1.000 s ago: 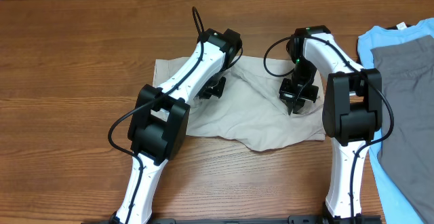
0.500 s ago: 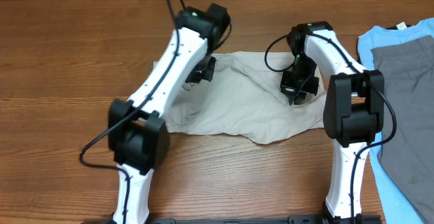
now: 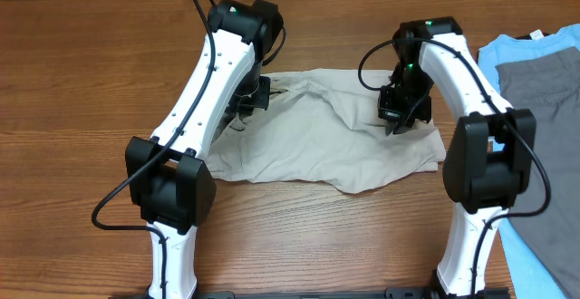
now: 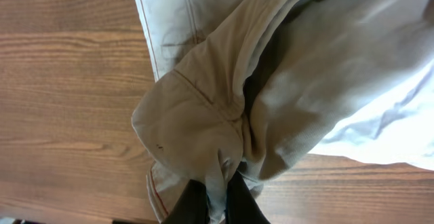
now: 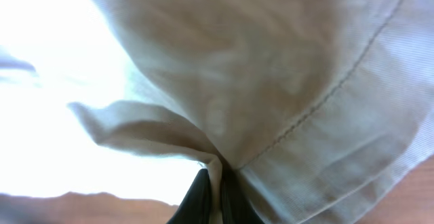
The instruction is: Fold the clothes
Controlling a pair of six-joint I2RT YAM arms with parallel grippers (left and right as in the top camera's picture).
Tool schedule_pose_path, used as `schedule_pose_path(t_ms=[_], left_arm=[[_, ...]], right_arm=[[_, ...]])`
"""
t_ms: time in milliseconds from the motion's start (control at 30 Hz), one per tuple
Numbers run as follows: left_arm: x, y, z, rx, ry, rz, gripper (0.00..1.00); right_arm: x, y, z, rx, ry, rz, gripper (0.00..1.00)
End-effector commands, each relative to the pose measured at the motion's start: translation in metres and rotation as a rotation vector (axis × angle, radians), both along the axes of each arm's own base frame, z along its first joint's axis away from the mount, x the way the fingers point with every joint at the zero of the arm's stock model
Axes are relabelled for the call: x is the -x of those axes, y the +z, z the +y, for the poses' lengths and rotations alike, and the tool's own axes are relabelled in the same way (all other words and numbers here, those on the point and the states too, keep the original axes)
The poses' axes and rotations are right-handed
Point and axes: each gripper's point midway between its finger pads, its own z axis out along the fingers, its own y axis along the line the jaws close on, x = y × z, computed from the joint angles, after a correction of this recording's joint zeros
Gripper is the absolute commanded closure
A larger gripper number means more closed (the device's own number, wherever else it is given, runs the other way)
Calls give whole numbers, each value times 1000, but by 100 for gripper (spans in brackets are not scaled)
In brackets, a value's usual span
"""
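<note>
Khaki shorts (image 3: 335, 145) lie rumpled across the middle of a wooden table (image 3: 82, 81), between two white and black robot arms. The cloth is not flat. A raised ridge runs through its upper middle, and the near edge is wavy and uneven. The left fingers (image 4: 193, 207) are closed narrowly on a bunched fold at the upper left part of the shorts. In the left wrist view this fold hangs as a rounded pouch with a stitched seam, and a strip of double stitching shows on the cloth beyond it, with table wood on the left. The right fingers (image 5: 193, 203) are likewise pinched tight on a gathered fold at the upper right part of the shorts. In the right wrist view a stitched seam runs diagonally across the fabric just above the pinch. The left arm (image 3: 208, 91) reaches in from the near left and the right arm (image 3: 458, 72) from the near right, both bent over the far edge of the shorts. Well to the right, at the table's right edge, a grey garment (image 3: 544, 127) lies on top of a light-blue T-shirt (image 3: 507, 50), apart from the shorts.
</note>
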Motion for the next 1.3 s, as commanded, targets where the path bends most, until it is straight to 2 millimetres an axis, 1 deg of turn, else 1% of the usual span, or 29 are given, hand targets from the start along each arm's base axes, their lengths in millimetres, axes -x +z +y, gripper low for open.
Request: schedule_pose_path(t_ms=[0, 133, 200, 267, 333, 400, 533, 667, 767, 900, 967, 1000, 1133, 1267], left_arm=[[4, 3, 2, 3, 45, 1, 96], [14, -7, 3, -12, 107, 40, 96], [24, -16, 2, -2, 113, 92, 96], [37, -28, 4, -14, 118, 152, 96], [47, -42, 5, -18, 123, 199, 96], [56, -56, -1, 8, 128, 237, 96], [68, -81, -2, 10, 126, 273, 96], [75, -103, 0, 10, 128, 280, 96], [75, -120, 1, 14, 126, 264, 96], [75, -144, 3, 21, 126, 230, 96], [73, -153, 5, 20, 126, 207, 96], [70, -157, 7, 15, 126, 189, 96], [46, -168, 24, -39, 168, 67, 96], [18, -173, 36, -28, 212, -40, 96]], right_arm=[[1, 28, 2, -34, 27, -52, 96], [12, 27, 0, -27, 27, -4, 96], [19, 24, -1, -24, 27, 25, 96], [29, 19, -2, -19, 26, 66, 96], [40, 11, -3, -15, 24, 110, 96], [49, 2, -4, -11, 20, 141, 96], [63, -19, -2, -29, 10, 179, 96], [76, -44, -1, -34, 1, 197, 96], [81, -62, -2, -25, -22, 188, 96], [78, -82, -2, -10, -72, 149, 96], [74, -88, -1, -11, -82, 120, 96], [68, -91, -1, -15, -81, 93, 96], [43, -99, 2, -32, -80, -14, 96], [16, -105, 6, -51, -78, -129, 96]])
